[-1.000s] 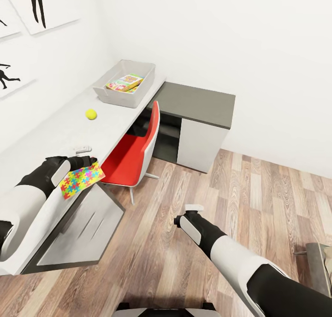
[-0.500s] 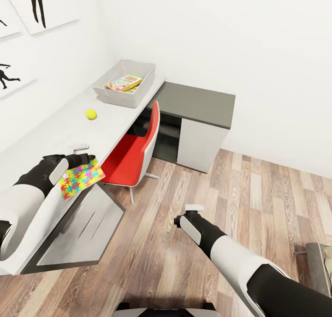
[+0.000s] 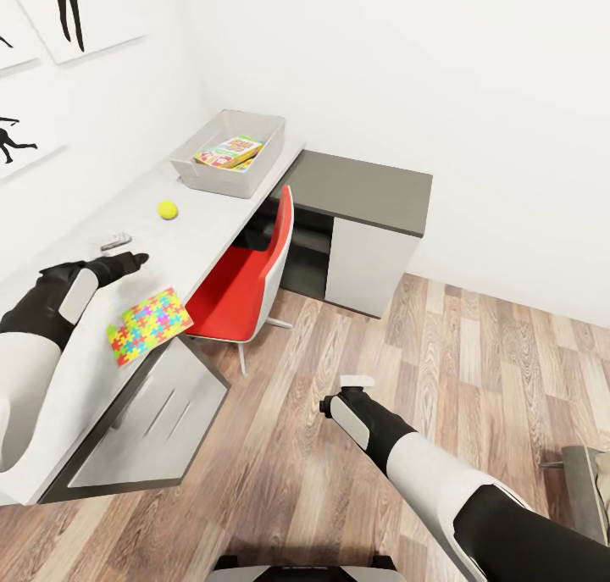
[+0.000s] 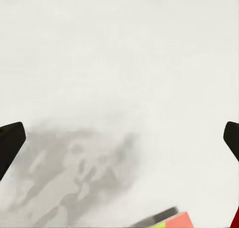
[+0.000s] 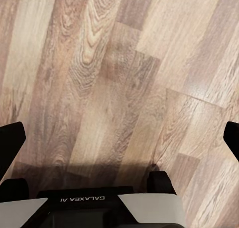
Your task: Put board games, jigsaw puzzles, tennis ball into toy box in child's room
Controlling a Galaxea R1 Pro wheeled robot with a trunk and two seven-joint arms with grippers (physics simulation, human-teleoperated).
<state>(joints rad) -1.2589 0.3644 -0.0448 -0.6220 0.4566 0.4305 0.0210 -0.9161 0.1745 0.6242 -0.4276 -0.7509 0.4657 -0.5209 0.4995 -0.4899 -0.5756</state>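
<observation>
toy box (image 3: pixel 196 174) at the far end of the table (image 3: pixel 93 226) already has at least one printed game box (image 3: pixel 229 151) in it; can't tell what's under it. still out: ball (image 3: pixel 168 209) on the tabletop short of the box, and one puzzle (image 3: pixel 149 325) at the near edge, overhanging slightly. your left gripper (image 3: pixel 123 250) hovers over bare tabletop between the two, jaws wide apart, holding nothing. right gripper (image 3: pixel 354 382) hangs over the floor, fingers spread, empty. bed-side games: can't judge from here.
</observation>
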